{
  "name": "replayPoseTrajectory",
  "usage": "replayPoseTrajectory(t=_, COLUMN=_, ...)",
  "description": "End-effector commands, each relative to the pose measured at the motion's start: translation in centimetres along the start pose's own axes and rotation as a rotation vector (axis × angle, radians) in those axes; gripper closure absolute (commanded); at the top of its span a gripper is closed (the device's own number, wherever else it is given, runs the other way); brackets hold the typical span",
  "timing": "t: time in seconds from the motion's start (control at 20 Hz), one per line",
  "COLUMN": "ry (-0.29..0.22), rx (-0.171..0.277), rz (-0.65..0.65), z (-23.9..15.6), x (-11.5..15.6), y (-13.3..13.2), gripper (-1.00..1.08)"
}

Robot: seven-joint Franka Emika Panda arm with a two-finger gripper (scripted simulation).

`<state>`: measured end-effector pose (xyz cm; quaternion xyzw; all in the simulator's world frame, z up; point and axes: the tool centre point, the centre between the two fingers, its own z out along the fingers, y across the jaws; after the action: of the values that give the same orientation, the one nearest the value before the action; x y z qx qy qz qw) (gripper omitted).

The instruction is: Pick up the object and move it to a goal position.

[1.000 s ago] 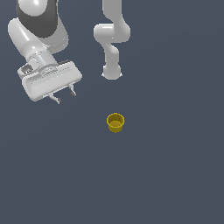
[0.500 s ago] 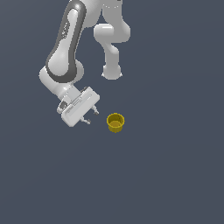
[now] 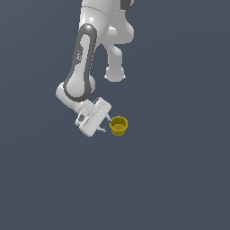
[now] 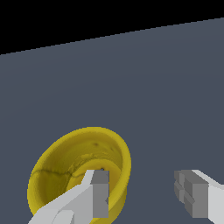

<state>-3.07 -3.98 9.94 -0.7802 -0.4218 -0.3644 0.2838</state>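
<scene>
You have the gripper (image 3: 106, 125) tilted in low with its fingers (image 4: 94, 194) spread wide, one seeming to reach over the rim of the yellow cup (image 3: 118, 126), which sits upright mid-floor (image 3: 179, 179), so closing should pinch its wall.

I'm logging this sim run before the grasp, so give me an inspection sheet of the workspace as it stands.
Surface: plain dark grey floor, bare around the cup.
Job's things: yellow cup upright, mouth up, resting on the floor.
Clutter: nothing seen.
Grippers: gripper open, tilted, on the exterior view's left of the cup; in the wrist view one finger overlaps the cup's mouth, the other sits clear of the wall. Contact cannot be told.
Cables: nothing seen.
Surroundings: white arm base behind the cup; no goal marker visible.
</scene>
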Motion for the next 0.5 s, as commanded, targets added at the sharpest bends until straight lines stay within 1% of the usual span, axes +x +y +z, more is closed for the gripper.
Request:
replayPoseTrajectory(t=0.0, ry=0.001, rx=0.01, rz=-0.002, z=0.61, x=-0.3, y=-0.31, gripper=-0.2)
replayPoseTrajectory(t=0.3, ry=0.0, rx=0.013, rz=-0.003, z=0.82, x=-0.41, y=-0.43, gripper=-0.2)
replayPoseTrajectory(t=0.45, ry=0.009, rx=0.018, rz=0.003, z=1.04, x=-0.5, y=-0.56, gripper=-0.2)
